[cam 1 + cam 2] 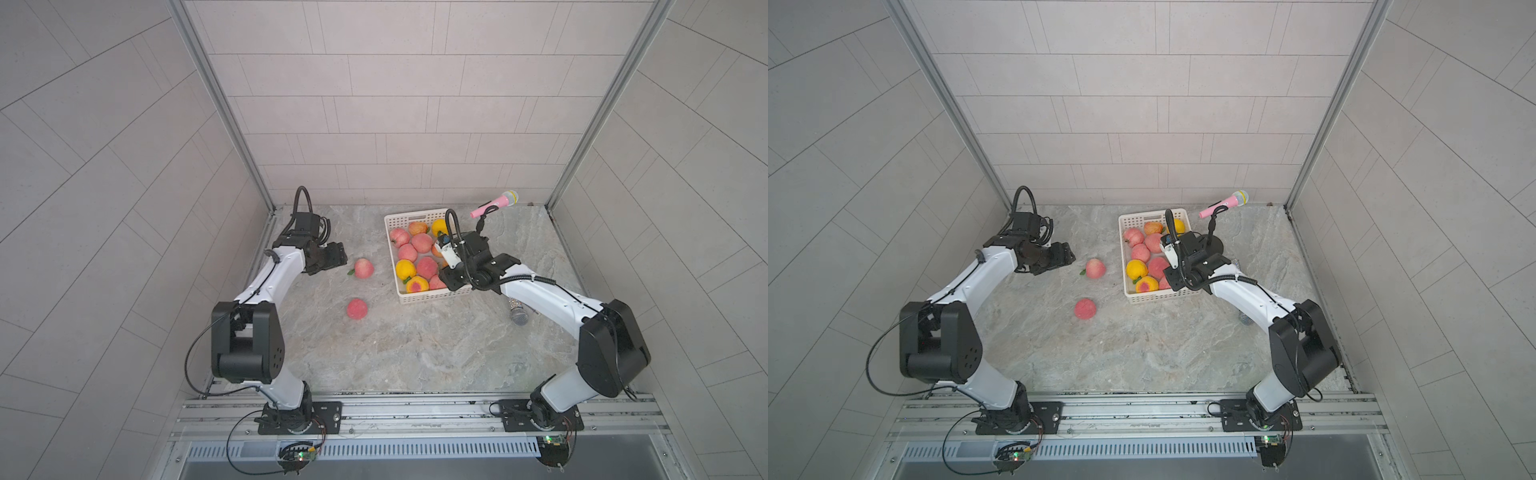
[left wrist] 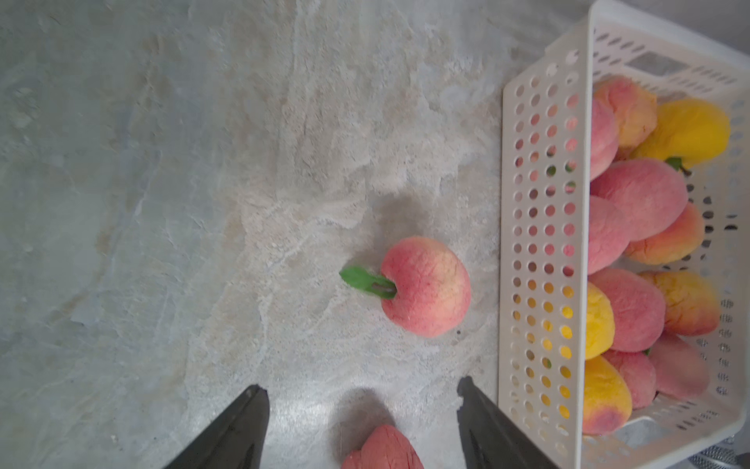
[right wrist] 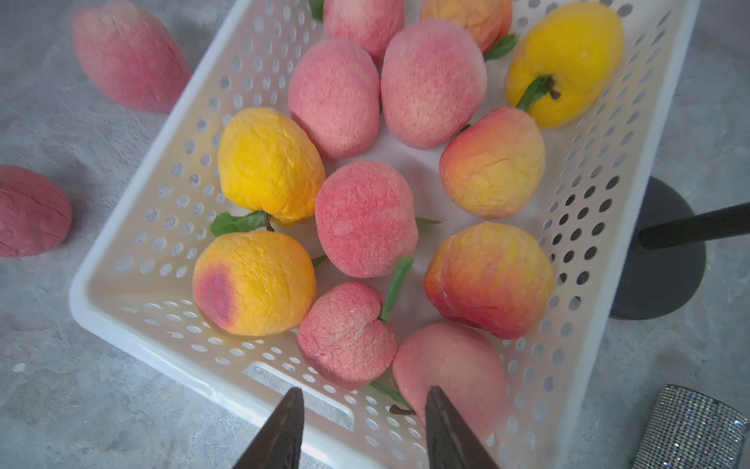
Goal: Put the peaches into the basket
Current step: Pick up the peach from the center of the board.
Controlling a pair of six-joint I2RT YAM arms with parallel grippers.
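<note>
White plastic basket holds twelve peaches. Two more lie on the table beside it: a leafed pink peach and a red peach. Left gripper hangs spread and empty near those two. Right gripper, jaws apart and empty, is over the basket's handle end.

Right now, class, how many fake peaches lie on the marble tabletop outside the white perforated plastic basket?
2. A pink peach with a green leaf lies left of the white perforated basket; a darker red leafless peach lies nearer the robot's bases. The right arm may hide more.
</note>
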